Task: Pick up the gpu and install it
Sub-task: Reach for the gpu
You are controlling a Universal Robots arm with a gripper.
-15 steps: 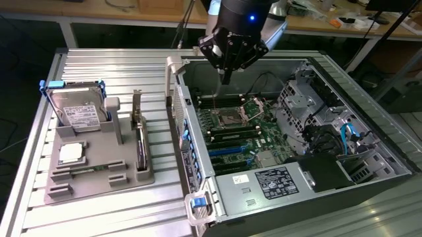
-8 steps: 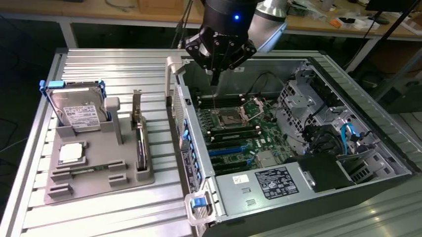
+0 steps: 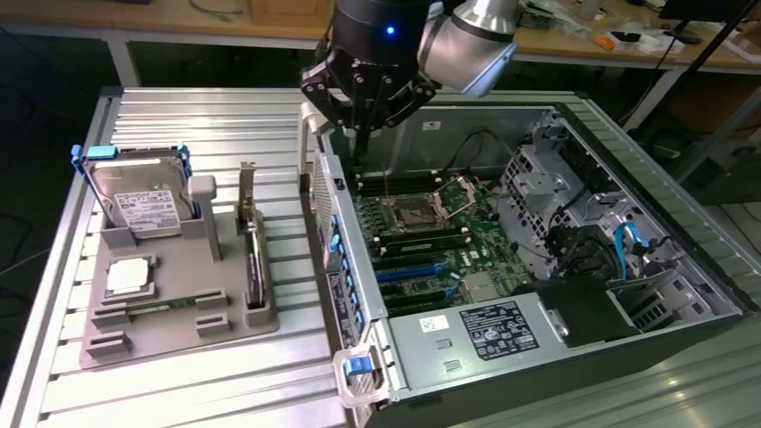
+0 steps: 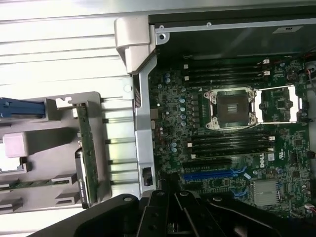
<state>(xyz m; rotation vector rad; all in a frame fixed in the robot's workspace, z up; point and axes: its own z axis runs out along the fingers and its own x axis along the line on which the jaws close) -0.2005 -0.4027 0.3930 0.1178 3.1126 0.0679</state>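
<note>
**Asker:** Where does the claw (image 3: 356, 134) hang, and what does it carry?

**Watcher:** It hangs over the side wall of the open computer case (image 3: 666, 223), at the end with the memory slots. Its dark fingers are clenched to a narrow tip, and nothing shows between them.

**Asker:** And the gpu (image 3: 251, 236)?

**Watcher:** It is well apart from the claw, lower down and toward the exterior view's left, outside the case. It stands on its long edge in a slot of the grey holder (image 3: 178, 308), with its bracket rising at the end nearer the claw. Standing it upright probably lets a pinch from above take the thin card by its upper edge.

**Asker:** What else does the holder keep?

**Watcher:** Farther from the claw than the gpu, the hard drive (image 3: 137, 203) leans upright in its blue frame. The small square silver chip (image 3: 128, 278) lies flat in a recess. Each part has its own shaped seat, seemingly so that it sits in a fixed place.

**Asker:** Materials?

**Watcher:** In the wrist view the gpu (image 4: 85, 153) is a thin flat board, green along its edge, with a silvery-grey metal bracket. The holder looks like matt grey plastic. The table (image 3: 191, 116) is bright, ribbed aluminium. The case is grey sheet metal laid on its side, so the green motherboard (image 3: 429, 232) faces up. Its blue expansion slot (image 4: 207, 174) lies below the claw, deeper in the case.
</note>
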